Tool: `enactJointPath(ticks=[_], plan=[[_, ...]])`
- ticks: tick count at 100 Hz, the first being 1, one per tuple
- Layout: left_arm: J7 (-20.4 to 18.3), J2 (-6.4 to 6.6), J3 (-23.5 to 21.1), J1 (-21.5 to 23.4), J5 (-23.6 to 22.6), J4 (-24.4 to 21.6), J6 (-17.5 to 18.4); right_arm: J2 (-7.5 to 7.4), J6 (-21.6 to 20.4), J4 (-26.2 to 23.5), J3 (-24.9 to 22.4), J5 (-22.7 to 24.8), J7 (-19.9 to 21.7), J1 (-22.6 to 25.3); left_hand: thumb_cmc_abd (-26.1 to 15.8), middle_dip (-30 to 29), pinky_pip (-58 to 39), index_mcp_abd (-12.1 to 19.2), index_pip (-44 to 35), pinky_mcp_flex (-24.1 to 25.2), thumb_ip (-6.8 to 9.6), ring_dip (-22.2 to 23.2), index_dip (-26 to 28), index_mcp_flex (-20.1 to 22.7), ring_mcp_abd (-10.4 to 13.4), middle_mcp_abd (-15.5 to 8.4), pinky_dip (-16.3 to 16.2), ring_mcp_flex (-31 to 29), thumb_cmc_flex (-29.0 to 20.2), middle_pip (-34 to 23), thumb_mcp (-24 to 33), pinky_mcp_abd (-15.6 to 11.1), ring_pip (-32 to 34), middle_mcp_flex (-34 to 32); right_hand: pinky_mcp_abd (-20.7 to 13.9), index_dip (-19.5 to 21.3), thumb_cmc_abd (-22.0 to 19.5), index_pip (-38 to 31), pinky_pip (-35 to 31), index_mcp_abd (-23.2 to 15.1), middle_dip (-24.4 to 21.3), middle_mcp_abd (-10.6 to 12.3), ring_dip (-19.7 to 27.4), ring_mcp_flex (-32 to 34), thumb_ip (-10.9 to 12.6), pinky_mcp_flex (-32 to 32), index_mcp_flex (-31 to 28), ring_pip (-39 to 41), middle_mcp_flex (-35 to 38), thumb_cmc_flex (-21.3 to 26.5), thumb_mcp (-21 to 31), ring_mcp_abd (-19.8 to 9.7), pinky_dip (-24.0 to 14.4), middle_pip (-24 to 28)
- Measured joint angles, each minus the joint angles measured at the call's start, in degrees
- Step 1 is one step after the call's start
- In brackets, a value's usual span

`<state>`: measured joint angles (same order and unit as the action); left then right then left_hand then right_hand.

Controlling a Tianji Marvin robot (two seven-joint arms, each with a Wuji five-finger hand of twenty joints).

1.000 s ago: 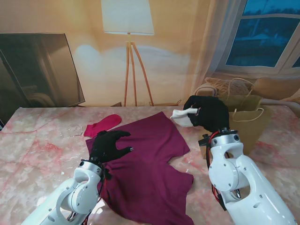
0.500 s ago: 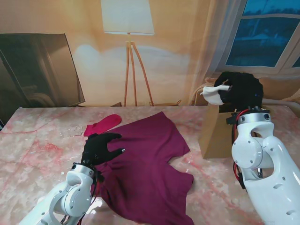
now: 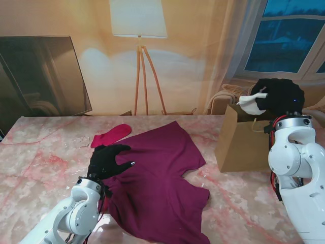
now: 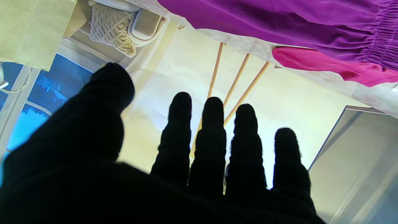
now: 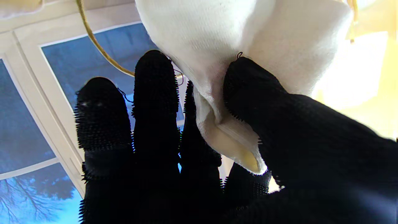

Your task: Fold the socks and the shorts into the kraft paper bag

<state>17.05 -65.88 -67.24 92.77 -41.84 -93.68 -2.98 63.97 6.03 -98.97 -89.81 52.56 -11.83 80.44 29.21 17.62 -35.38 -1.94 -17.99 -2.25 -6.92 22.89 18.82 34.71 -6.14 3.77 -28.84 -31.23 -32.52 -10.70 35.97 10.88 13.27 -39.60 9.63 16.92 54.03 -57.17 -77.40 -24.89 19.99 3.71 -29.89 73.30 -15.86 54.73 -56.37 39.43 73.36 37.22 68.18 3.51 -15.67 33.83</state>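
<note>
Right hand (image 3: pixel 278 96) pinching white sock (image 3: pixel 252 100) between thumb (image 5: pixel 248 84) and fingers (image 5: pixel 155 93), holding it up over the open top of the kraft paper bag (image 3: pixel 238 145). Sock hanging clear of the bag rim, not yet inside. Bag standing upright on the marble table (image 3: pixel 40 152), right of the shorts (image 3: pixel 157 183).

Left hand (image 3: pixel 107 160) hovering palm down at the left edge of the maroon shorts, fingers (image 4: pixel 213 137) spread and straight, gripping nothing. Not touching the fabric. Shorts lying flat and unfolded mid-table. Pink sock (image 3: pixel 111 135) lying flat just beyond the shorts' far left corner, farther from me than the left hand.
</note>
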Motion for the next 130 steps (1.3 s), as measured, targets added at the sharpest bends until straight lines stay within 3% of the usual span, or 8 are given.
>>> enactJointPath(ticks=[45,55,70,78,91,95,100,130], plan=[[-0.25,0.09,-0.04,0.10,-0.04,0.01,-0.02,-1.30,1.18,4.06,1.74,3.16,4.49,-2.25,0.00,0.00,0.01,0.01,0.01,0.03,0.01,-0.02,0.00,0.01,0.13,0.00,0.00,0.01,0.00,0.00,0.00,0.00,-0.05,0.00,-0.03,-0.70,-0.75,0.00,0.18,-0.04,-0.52,0.60,0.08,-0.16,0.00,-2.84,0.05,-3.67,0.00,-0.16,-0.03,0.00,0.00,-1.90],[-0.31,0.09,-0.26,0.24,-0.14,0.01,-0.01,-1.50,1.48,4.30,2.10,4.36,5.76,-2.39,0.00,0.00,0.01,0.02,0.02,0.46,0.93,-0.03,0.00,0.01,0.14,0.01,0.00,0.02,0.00,0.00,0.00,0.00,-0.05,0.00,-0.08,-1.32,-0.89,0.00,0.82,0.56,-1.12,0.60,0.08,-1.28,0.00,-3.87,0.16,-4.61,-0.04,-0.20,-0.05,0.00,0.00,-2.57],[-0.47,0.13,-0.51,0.43,-0.19,-0.06,-0.01,-1.70,1.98,4.77,2.71,4.41,6.73,-2.74,0.00,0.00,0.02,0.02,0.03,0.54,0.95,-0.04,0.00,0.01,0.17,0.01,0.00,0.60,0.00,0.00,0.00,0.00,-0.10,0.00,-0.36,-1.42,-2.45,0.59,3.18,3.27,-1.25,0.62,0.08,-4.76,0.39,-7.33,5.13,-8.09,-3.29,-1.82,-1.19,0.00,0.00,-5.24],[-0.49,0.15,-0.60,0.50,-0.22,-0.08,0.05,-1.74,2.15,4.82,2.81,4.41,7.45,-2.81,0.00,0.00,0.02,0.02,0.04,0.54,0.96,-0.05,0.00,0.01,0.18,0.01,0.01,0.60,0.00,0.00,0.00,0.00,-0.10,0.00,-0.69,-0.93,-2.51,5.37,5.49,5.96,-1.99,0.62,0.08,-7.78,0.41,-10.14,7.98,-11.46,-7.73,-4.09,-1.64,0.00,-1.00,-5.07],[-0.71,0.21,-0.71,0.56,-0.33,-0.12,0.06,-1.81,2.72,4.67,2.76,4.37,9.01,-2.74,0.00,0.00,0.02,0.02,0.06,0.54,0.97,-0.05,0.00,0.01,0.19,0.01,0.01,0.60,0.00,0.00,0.00,0.00,-0.10,0.00,-1.04,3.98,-5.40,15.17,9.76,9.62,-2.65,0.62,0.08,-13.82,0.42,-15.59,10.39,-15.25,-14.61,-7.82,-1.65,0.00,-4.15,-3.51],[-0.77,0.22,-0.76,0.58,-0.34,-0.13,0.06,-1.82,2.83,4.53,2.68,4.35,9.28,-2.62,0.00,0.00,0.40,0.02,0.21,0.54,0.97,-0.05,0.00,0.01,0.20,0.01,0.01,0.60,0.00,0.00,0.00,0.00,-0.10,0.00,-1.04,6.67,-5.44,17.61,11.21,10.81,-2.70,0.62,0.08,-15.47,3.22,-17.46,10.84,-16.03,-15.89,-9.27,-1.62,0.00,-5.15,-3.76],[-0.78,0.23,-0.79,0.59,-0.36,-0.13,0.06,-1.83,2.92,4.30,2.55,4.35,9.50,-2.43,0.00,0.00,0.60,0.02,0.67,0.55,0.97,-0.08,0.00,0.01,0.19,0.01,0.00,0.60,0.00,0.00,0.00,0.00,-0.10,0.00,-1.04,8.04,-5.72,19.21,12.96,10.90,-2.77,0.62,0.43,-16.80,4.34,-19.48,11.99,-17.12,-17.11,-9.31,-1.60,0.00,-5.60,-3.78],[-1.00,0.32,-0.82,0.57,-0.38,-0.11,0.09,-2.01,2.33,3.98,2.04,5.04,9.62,-1.81,0.00,-0.01,0.61,0.03,0.75,0.55,0.97,-0.12,0.00,0.01,0.20,0.01,0.01,0.60,0.00,0.01,0.00,0.00,-0.10,0.00,-1.13,8.40,-6.15,23.55,20.96,13.43,-4.06,0.70,2.73,-25.62,4.35,-28.99,17.95,-21.69,-25.15,-10.87,-1.59,0.02,-5.75,-7.17]])
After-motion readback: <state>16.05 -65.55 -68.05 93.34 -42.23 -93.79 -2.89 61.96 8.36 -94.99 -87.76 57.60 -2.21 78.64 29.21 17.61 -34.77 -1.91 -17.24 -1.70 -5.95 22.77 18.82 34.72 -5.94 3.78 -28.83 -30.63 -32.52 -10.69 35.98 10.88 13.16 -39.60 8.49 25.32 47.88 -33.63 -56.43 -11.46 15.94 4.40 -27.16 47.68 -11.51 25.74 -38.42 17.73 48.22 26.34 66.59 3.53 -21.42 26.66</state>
